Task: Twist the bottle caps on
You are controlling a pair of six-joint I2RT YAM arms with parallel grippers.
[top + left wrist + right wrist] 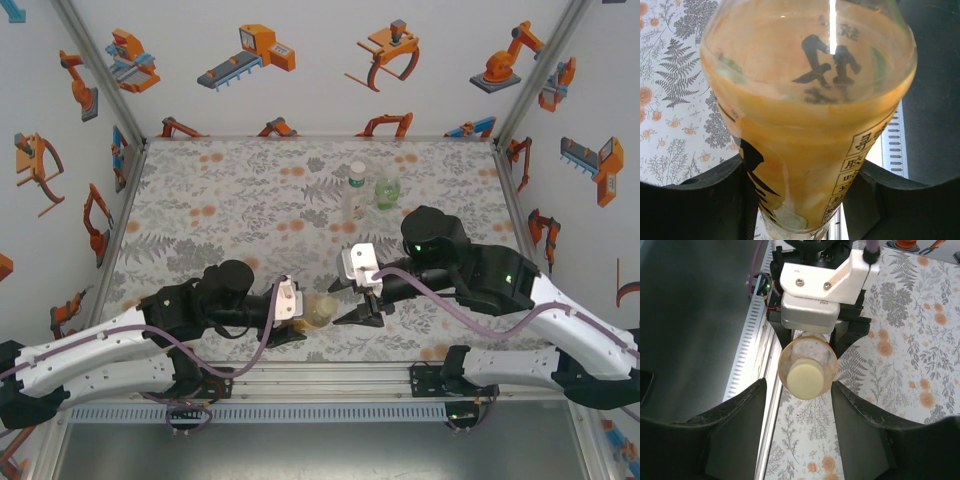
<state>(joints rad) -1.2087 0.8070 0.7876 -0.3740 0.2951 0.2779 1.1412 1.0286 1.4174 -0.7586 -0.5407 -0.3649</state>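
My left gripper (300,322) is shut on the orange-yellow bottle (321,310), which lies tilted toward the right arm. Seen from the left wrist, the bottle (810,100) fills the space between the dark fingers (705,200). From the right wrist the bottle (790,357) points at the camera, a pale yellow cap (807,378) sitting on its neck. My right gripper (797,387) is open, its fingertips on either side of the cap and not touching it. The right gripper (362,308) sits just right of the bottle's mouth.
The clear bottle with a white label (353,190) and the green bottle (387,187) stand upright side by side at the back of the patterned table (220,200). The metal rail (330,375) runs along the near edge. White patterned walls enclose three sides.
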